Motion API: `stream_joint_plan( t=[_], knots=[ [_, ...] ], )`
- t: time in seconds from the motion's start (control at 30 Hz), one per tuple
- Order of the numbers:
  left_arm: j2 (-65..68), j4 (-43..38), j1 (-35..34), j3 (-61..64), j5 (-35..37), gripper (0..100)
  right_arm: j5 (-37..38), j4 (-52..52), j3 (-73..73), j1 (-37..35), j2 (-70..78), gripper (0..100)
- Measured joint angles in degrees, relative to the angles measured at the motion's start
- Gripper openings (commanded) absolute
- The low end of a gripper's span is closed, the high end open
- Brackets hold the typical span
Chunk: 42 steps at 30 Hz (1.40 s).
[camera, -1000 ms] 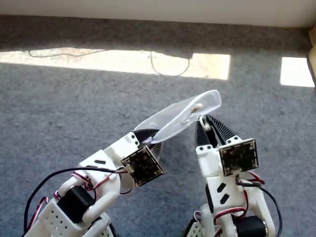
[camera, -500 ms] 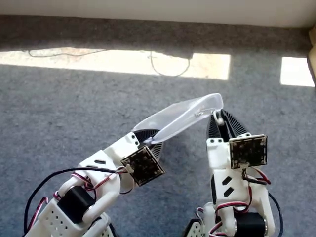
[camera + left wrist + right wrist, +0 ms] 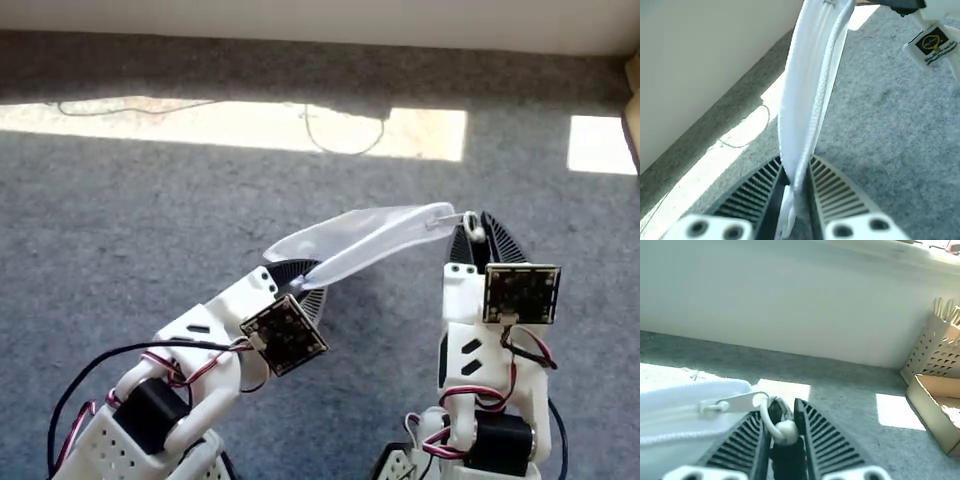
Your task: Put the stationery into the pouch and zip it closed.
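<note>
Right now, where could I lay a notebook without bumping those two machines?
The grey carpet is bare left of the left gripper, up to the sunlit strip, and right of the right gripper. Crowded: the middle, where the translucent white pouch stretches between both grippers.

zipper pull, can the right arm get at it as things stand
Probably yes: the right gripper is shut on the pull, and the left gripper holds the pouch by its other end. Nothing blocks it.
</note>
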Motion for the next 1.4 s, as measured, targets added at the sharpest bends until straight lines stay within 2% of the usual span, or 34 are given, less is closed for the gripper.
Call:
stream_joint_plan(
  t=[0.27, 0.5, 0.6, 0.67, 0.8, 0.97, 1.2, 1.4],
  knots=[
    [-8.97, 0.35, 0.0, 3.78, 0.09, 0, 0.0, 0.0, 0.0, 0.44, 0.0, 0.5],
    [-10.29, 0.44, 0.0, 3.78, 0.09, 0, 0.0, 0.44, 0.0, 0.44, -0.18, 0.7],
    [-10.81, 0.44, -2.81, 3.78, 0.09, 0, 0.0, 0.44, 0.0, -2.29, -0.18, 1.7],
    [-10.9, 0.44, -5.19, 3.78, 0.09, 0, 0.0, 1.41, 0.0, -4.75, -0.18, 6.0],
    [-11.08, -0.26, -9.23, 3.78, -1.23, 0, -1.32, 5.19, -0.09, -9.93, -0.7, 20.8],
    [-11.08, -3.34, -13.8, 3.87, -4.31, 0, -9.93, 11.43, -0.09, -12.75, -0.7, 36.1],
    [-11.16, -6.42, -20.04, 3.96, -6.15, 0, -11.25, 21.01, -2.73, -17.32, -0.7, 36.9],
    [-11.08, -9.41, -22.77, 4.31, -6.59, 0, -11.25, 22.68, -3.78, -18.11, -0.7, 36.8]
  ],
)
